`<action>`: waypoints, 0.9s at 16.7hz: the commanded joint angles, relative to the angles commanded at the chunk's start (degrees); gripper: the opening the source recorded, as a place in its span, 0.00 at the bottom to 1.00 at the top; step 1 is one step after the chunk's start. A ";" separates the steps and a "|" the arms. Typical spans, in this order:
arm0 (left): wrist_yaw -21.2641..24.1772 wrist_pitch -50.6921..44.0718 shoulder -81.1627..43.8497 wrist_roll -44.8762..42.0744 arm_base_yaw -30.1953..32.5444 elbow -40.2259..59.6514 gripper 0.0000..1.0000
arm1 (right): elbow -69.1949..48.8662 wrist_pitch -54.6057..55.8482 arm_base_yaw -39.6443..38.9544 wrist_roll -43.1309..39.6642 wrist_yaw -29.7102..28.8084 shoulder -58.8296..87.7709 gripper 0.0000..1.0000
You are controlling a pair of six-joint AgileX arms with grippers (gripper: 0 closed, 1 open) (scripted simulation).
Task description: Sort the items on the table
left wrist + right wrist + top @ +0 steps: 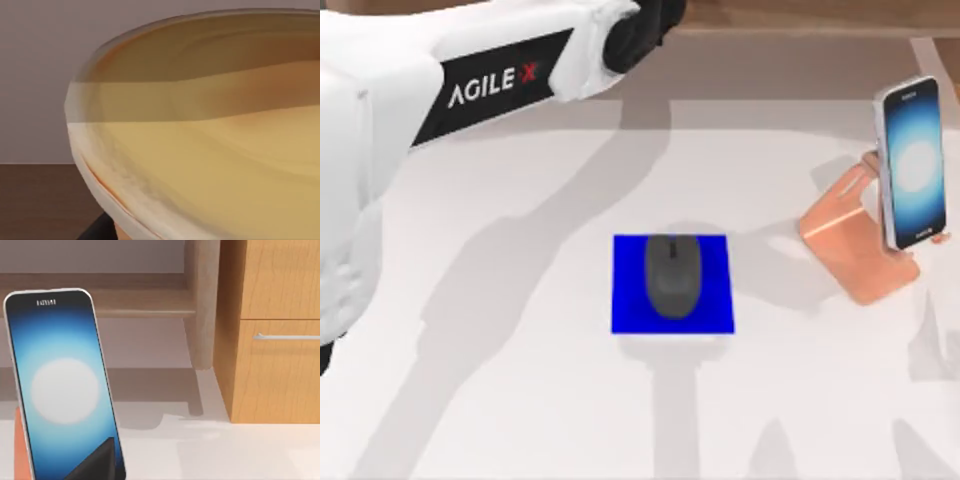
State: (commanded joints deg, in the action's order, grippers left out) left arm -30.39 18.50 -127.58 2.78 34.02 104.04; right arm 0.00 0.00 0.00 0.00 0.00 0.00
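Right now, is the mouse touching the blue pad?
Touching. The top view shows the mouse lying flat inside the blue pad's outline, with blue showing on the left, right and near sides and no gap or shadow under it.

Left arm (430, 90) stretches across the top view's upper left — white casing, black band.

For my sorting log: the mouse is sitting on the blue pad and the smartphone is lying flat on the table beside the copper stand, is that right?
Not quite. The smartphone is not lying flat on the table; the top view shows it propped upright on the copper stand. The mouse is indeed sitting on the blue pad.
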 joint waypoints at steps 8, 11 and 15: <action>-0.32 0.16 -0.24 0.12 -0.50 -0.67 0.23 | 0.00 0.00 0.00 0.00 0.00 0.00 1.00; -0.32 0.16 -0.24 0.12 -0.50 -0.67 0.45 | 0.00 0.00 0.00 0.00 0.00 0.00 1.00; -0.32 0.16 -0.24 0.12 -0.50 -0.67 0.75 | 0.00 0.00 0.00 0.00 0.00 0.00 1.00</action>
State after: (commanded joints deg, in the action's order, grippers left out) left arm -30.71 18.66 -127.82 2.90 33.52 103.38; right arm 0.00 0.00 0.00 0.00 0.00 0.00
